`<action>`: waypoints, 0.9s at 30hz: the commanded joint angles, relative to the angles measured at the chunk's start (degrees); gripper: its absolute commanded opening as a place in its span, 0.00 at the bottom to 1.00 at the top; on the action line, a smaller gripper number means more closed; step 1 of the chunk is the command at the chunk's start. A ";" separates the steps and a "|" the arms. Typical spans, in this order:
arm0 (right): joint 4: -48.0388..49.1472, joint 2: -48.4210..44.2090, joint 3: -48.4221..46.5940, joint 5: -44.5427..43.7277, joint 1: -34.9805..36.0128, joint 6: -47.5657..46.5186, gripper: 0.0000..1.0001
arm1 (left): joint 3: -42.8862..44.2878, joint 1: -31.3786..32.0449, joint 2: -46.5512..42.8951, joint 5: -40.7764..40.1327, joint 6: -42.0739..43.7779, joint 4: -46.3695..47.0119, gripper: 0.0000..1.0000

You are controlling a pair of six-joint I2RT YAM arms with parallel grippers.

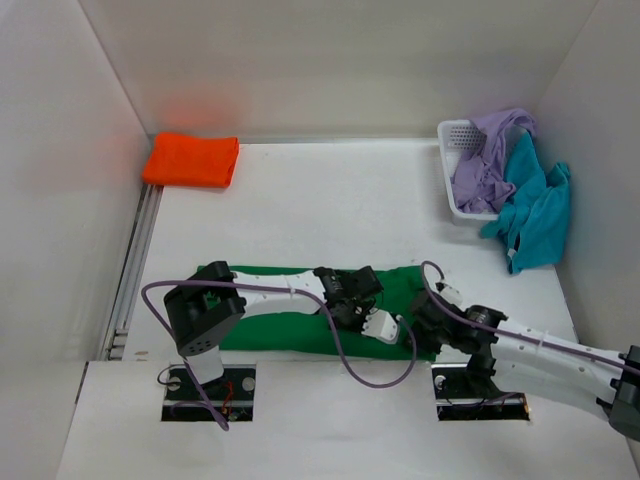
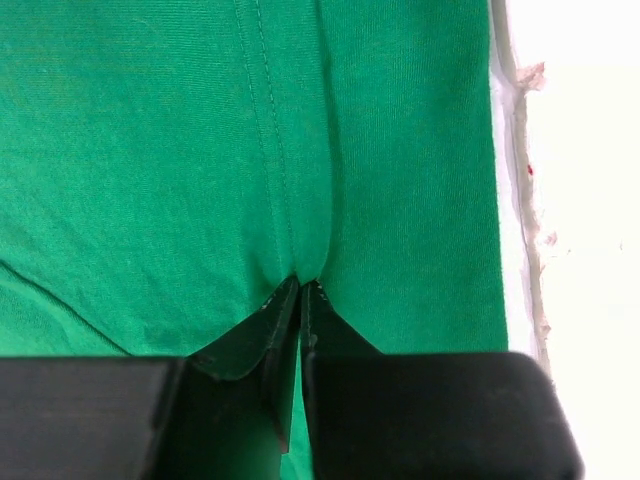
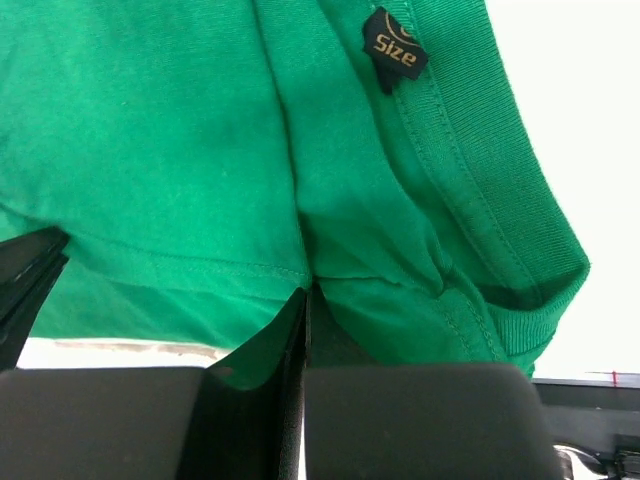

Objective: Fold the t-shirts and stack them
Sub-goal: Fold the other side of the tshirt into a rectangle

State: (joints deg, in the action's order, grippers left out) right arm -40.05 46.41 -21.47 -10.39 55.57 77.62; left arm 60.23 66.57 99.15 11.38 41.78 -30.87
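Left gripper (image 2: 302, 292) is shut on the green shirt (image 1: 265, 333), tips pinching a small ridge of cloth right where a seam (image 2: 268, 130) runs into them

Right gripper (image 3: 305, 295) is also shut on it, biting a fold just below the collar (image 3: 470, 160) and size tag (image 3: 395, 48)

Green shirt lies along the near edge of the table (image 1: 330, 200) between the two bases. Both grippers sit close together at its right end

Orange shirt (image 1: 192, 160) is folded in the far left corner. Lavender shirt (image 1: 485, 165) is in the basket (image 1: 455, 135), teal shirt (image 1: 535, 215) hangs over the basket's side. Looks like one of four done, green one in hand

Risks from here:
- both bites look shallow, only a thin ridge between the tips. A quick lift or the weight of the hanging cloth could pull it out
- can't tell how many layers each pinch has. If one has the top layer only, the shirt opens up instead of folding over
- the right grip is on bunched cloth by the collar, so the fold line likely comes out skewed or creased
- grippers are near each other, so crossing paths risks a knock
- the left arm's cable (image 1: 350, 370) loops over the shirt's near edge. It could drag or snag the cloth as the arm swings
- the shirt is right at the table edge. A slipped fold could slide off
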 commanded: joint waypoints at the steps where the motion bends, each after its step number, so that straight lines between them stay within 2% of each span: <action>1: -0.11 -2.11 -1.20 -0.50 -0.07 0.95 0.00 | -1.08 -1.39 -3.35 -0.13 0.85 0.47 0.00; 4: -4.14 -3.52 -4.27 -1.21 1.33 2.00 0.00 | -1.08 -2.62 -5.63 -0.04 1.37 -0.41 0.00; 9: -9.07 -2.56 -8.49 -2.88 8.79 6.65 0.00 | -0.37 -3.59 -7.66 1.10 1.73 -3.66 0.00; 15: -11.54 -0.80 -8.32 -1.56 16.18 12.54 0.00 | -1.95 -2.45 -8.01 2.33 1.55 -3.67 0.02; 18: -11.54 -1.67 -6.57 -1.30 16.63 13.69 0.01 | -2.13 -2.45 -7.31 2.42 1.73 -3.32 0.06; 20: -11.28 -2.38 -5.95 -1.21 16.46 13.34 0.10 | -2.13 -2.45 -7.13 2.77 1.81 -3.23 0.11; 22: -11.36 -3.52 -5.60 -1.65 15.67 12.99 0.25 | -1.96 -2.62 -7.13 2.95 2.16 -3.93 0.23; 25: -12.24 -5.98 -6.12 -2.79 14.00 11.42 0.35 | -1.61 -3.68 -8.36 3.04 3.13 -6.21 0.41; 27: -13.82 -7.30 -7.17 -3.84 12.24 10.01 0.36 | -0.47 -4.82 -9.67 3.56 4.09 -9.45 0.49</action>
State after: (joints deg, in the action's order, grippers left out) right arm -51.13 41.01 -27.18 -11.99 69.49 88.88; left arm 58.72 63.16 93.06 12.95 43.13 -35.97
